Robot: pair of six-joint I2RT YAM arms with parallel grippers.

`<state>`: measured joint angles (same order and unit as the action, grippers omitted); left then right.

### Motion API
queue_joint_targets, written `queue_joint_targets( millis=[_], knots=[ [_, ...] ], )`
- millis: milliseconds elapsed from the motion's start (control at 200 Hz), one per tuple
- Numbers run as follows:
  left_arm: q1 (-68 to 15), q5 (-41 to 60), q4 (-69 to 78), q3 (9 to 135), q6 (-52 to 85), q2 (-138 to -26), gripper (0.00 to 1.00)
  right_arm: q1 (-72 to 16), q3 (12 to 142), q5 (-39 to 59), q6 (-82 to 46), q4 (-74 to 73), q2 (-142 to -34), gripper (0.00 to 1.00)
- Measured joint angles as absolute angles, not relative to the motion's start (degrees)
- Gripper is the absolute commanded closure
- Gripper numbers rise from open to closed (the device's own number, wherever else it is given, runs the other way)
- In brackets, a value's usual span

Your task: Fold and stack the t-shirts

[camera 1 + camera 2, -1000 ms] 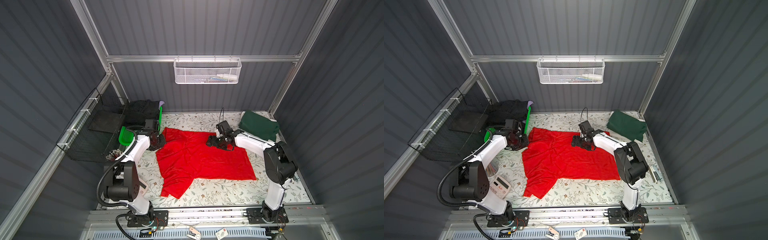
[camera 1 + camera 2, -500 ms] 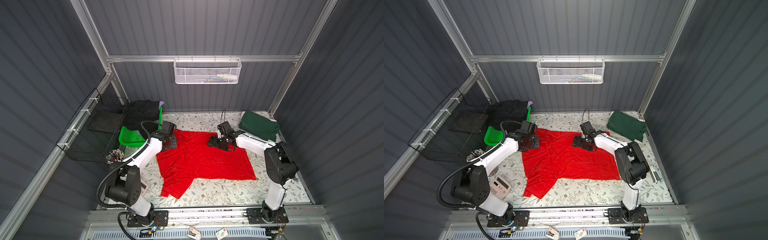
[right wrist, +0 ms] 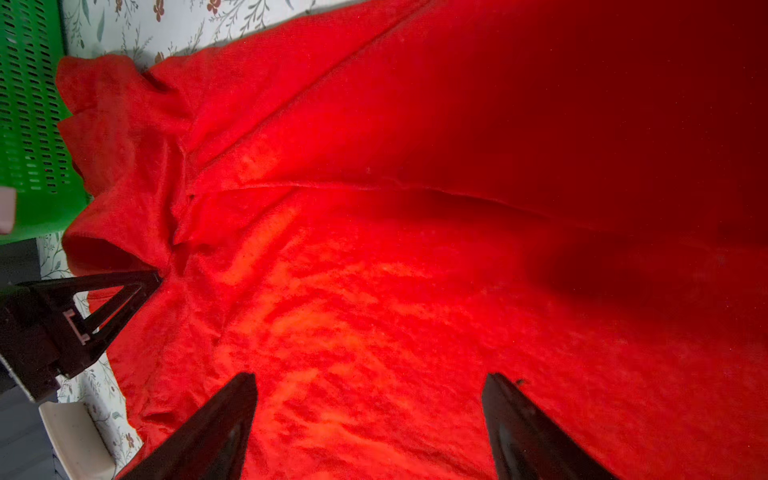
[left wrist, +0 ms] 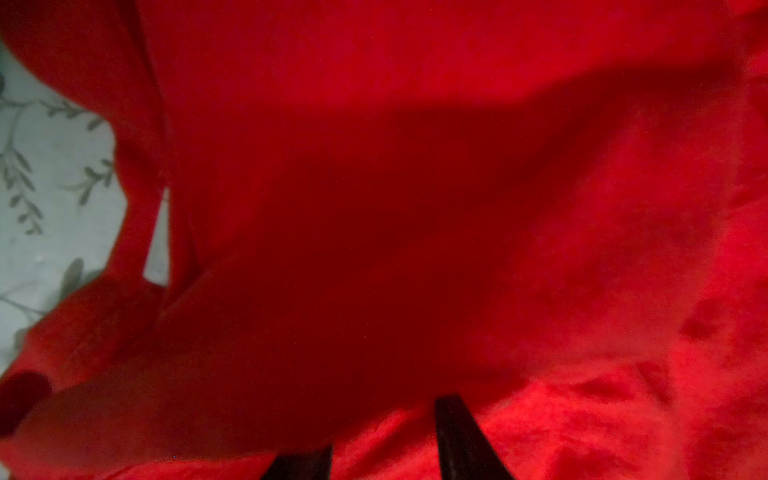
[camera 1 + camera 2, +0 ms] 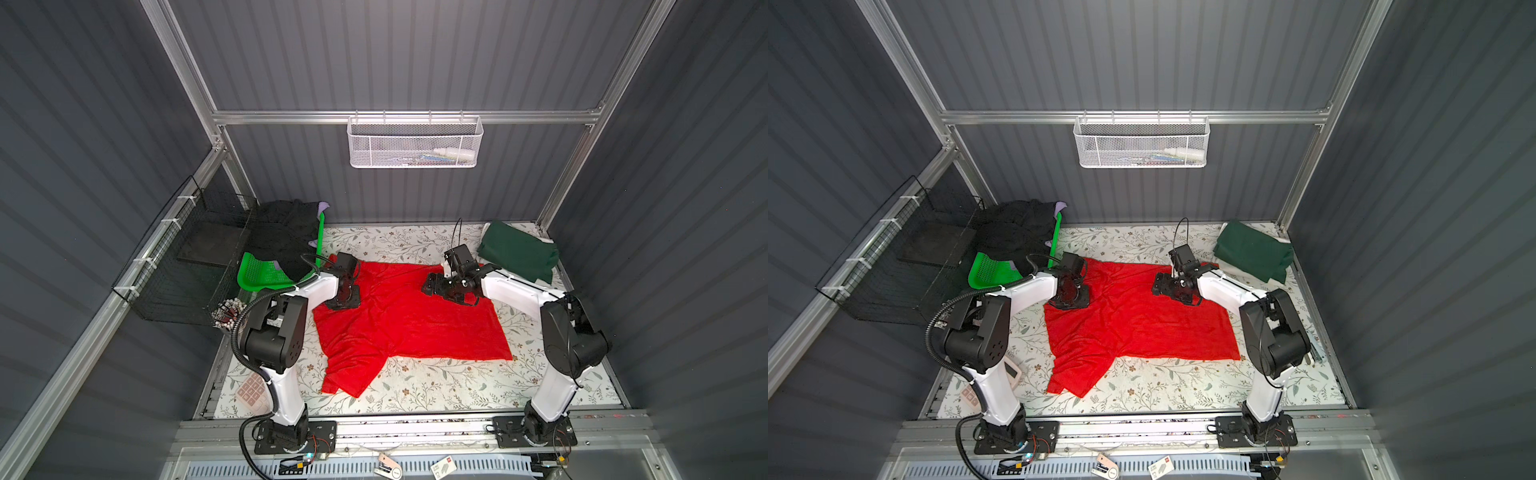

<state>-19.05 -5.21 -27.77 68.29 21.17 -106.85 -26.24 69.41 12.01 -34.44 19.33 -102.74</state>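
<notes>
Mostly red t-shirt [image 4: 374, 187], folds blurred, left hand [image 4: 382, 436] cut off, grip unclear

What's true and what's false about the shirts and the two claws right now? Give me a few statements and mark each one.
1. The red t-shirt lies spread on the flowered table. True.
2. The dark green t-shirt sits in the green basket. False: it lies folded at the table's far right corner.
3. The right gripper stands open over the red t-shirt. True.
4. The left gripper is well away from the red t-shirt. False: it is over the shirt's far left part.
5. The red t-shirt is folded into a neat square. False: it is unfolded and wrinkled.
</notes>
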Motion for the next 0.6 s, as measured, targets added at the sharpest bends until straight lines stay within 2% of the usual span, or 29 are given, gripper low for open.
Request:
queue_joint_targets(
  millis=[220, 320, 600],
  knots=[
    [-19.0, -4.4, -26.6, 68.3, 21.2, -107.2, 0.66, -26.1, 69.3, 12.0, -34.6, 19.3, -102.7, 0.14],
    [-19.0, -4.2, -26.4, 68.8, 21.3, -107.7, 0.73, -26.1, 69.3, 12.1, -34.7, 19.3, -102.7, 0.14],
    [-19.0, -3.3, -26.0, 71.0, 21.7, -109.5, 1.0, -26.0, 69.3, 12.1, -35.2, 19.3, -102.7, 0.14]
  ],
)
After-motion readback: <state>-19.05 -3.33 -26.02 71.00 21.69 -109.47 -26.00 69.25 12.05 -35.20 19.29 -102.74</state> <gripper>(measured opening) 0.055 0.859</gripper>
